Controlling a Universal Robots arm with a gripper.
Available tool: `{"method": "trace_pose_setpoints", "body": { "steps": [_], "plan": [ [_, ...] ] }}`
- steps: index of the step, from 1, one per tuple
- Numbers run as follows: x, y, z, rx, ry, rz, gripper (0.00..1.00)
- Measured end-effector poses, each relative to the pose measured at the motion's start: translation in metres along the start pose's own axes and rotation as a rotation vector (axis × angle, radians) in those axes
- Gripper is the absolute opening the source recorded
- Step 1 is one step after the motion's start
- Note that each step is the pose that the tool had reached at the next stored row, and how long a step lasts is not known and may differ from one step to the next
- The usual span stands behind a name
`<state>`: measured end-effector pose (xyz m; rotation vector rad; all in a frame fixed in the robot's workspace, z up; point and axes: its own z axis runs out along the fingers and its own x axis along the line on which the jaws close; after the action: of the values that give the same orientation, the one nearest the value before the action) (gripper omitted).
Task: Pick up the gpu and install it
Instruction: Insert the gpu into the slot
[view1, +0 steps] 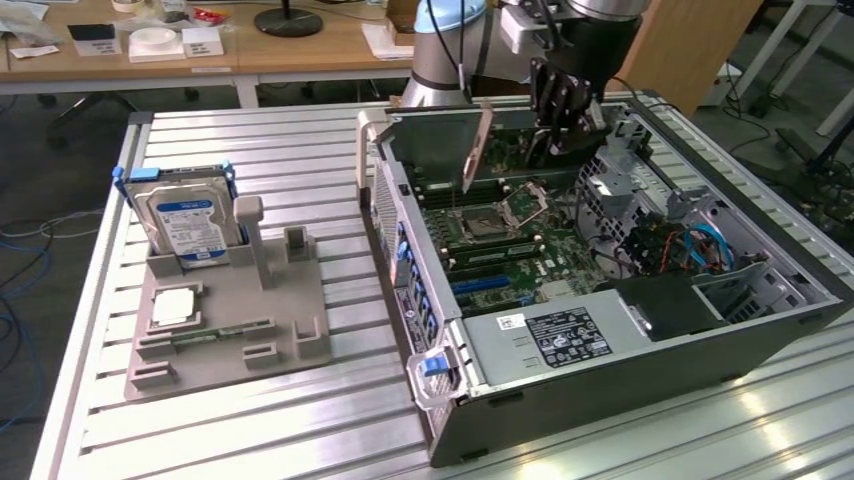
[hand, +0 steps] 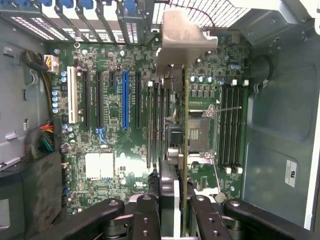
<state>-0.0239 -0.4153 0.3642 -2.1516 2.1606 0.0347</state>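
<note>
Tool: jaws clamped on the gpu, gripping the card by its thin edge. In the exterior view the tool holds the gpu upright inside the case, at 12 o'clock of the board and clear of it.

Hazards, as judged:
- Card edge appears out of line with the blue slot. Lowering it here would likely strike the socket area.
- The bent bracket could catch the rear slot frame.
- A narrow grip may let the card pivot.

Materials: gpu, flat dark laminate with a dull silver sheet-metal bracket. Board, green and densely populated. Case, matt grey steel. Counter, ribbed aluminium.
</note>
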Motion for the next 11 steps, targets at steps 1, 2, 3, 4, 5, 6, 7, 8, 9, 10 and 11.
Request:
{"method": "trace_pose_setpoints", "body": {
  "steps": [1, 2, 3, 4, 5, 6, 7, 8, 9, 10, 11],
  "plan": [
    [0.000, 0.0000, 0.0014, -0.0009, 0.0000, 0.000, 0.28],
    [0.000, -0.0010, 0.0034, -0.0020, 0.0000, 0.000, 0.28],
    [0.000, -0.0013, 0.0048, -0.0038, 0.0001, 0.000, 0.28],
    [0.000, -0.0012, 0.0063, -0.0052, 0.0004, 0.001, 0.28],
    [0.001, -0.0011, 0.0077, -0.0060, 0.0003, 0.001, 0.28],
    [0.001, -0.0007, 0.0083, -0.0065, 0.0005, 0.001, 0.28],
    [0.001, -0.0006, 0.0095, -0.0068, 0.0005, 0.001, 0.28],
    [0.001, -0.0005, 0.0110, -0.0068, 0.0005, 0.001, 0.28],
    [0.001, -0.0002, 0.0125, -0.0069, 0.0005, 0.001, 0.28],
    [0.001, 0.0001, 0.0141, -0.0069, 0.0005, 0.001, 0.28],
    [0.001, 0.0005, 0.0155, -0.0069, 0.0005, 0.001, 0.28]
  ]
}}
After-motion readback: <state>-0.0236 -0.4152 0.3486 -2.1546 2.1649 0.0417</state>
